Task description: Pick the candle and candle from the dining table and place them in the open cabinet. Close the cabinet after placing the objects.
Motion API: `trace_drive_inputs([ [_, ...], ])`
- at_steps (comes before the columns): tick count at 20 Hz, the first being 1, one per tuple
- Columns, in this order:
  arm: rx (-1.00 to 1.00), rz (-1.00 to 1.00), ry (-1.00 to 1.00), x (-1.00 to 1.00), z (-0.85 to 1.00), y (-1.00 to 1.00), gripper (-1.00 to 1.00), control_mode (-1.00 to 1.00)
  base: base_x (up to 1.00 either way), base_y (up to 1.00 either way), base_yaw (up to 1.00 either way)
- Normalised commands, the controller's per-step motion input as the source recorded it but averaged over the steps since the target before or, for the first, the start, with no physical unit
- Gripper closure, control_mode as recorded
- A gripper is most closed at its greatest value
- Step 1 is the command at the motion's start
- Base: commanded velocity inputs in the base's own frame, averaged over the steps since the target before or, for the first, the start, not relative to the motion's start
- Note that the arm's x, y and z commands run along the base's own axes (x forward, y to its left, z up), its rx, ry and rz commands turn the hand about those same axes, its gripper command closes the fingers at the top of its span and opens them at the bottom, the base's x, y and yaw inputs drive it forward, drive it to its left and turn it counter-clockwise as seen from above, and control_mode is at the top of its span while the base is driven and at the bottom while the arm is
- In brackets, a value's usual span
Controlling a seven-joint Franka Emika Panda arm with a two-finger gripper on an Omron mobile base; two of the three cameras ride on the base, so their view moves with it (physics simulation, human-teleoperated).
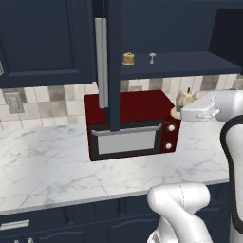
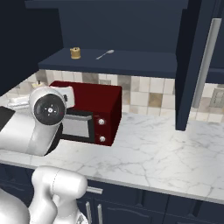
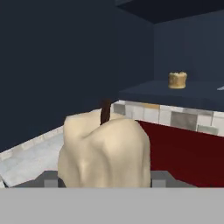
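Hand view first: the gripper (image 3: 105,177) is clamped on the pale cream candle (image 3: 105,151), its dark wick standing up at twelve o'clock of the wax; in the left base view the same candle (image 1: 185,98) sits at the hand's tip, just above the right end of the red microwave (image 1: 133,124) on the marble counter (image 1: 47,161); I judge the step in hand to be carrying the second candle to the cabinet; next it calls for a lift up and forward, toward eleven o'clock in that view, clearing the shelf's front edge; farther off, the open cabinet (image 1: 190,64) already holds the golden candle (image 1: 128,59) upright on its shelf, with a small silver piece (image 1: 152,57) beside it at three o'clock, which I cannot identify; the cabinet door (image 1: 113,61) hangs open, yet to be closed
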Motion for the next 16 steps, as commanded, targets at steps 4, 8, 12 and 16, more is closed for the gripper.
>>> trace_drive_inputs([
  [4,0.0,-0.2,0.07,0.13,0.33,-0.39,1.0,-1.0,0.0,0.0,0.0],
  [8,-0.02,-0.19,0.06,0.31,0.24,-0.28,1.0,-1.0,0.0,0.0,0.0],
  [12,-0.05,-0.19,0.01,0.36,0.22,-0.19,1.0,-1.0,0.0,0.0,0.0],
  [16,-0.07,-0.2,0.01,0.47,0.2,-0.12,1.0,-1.0,0.0,0.0,0.0],
])
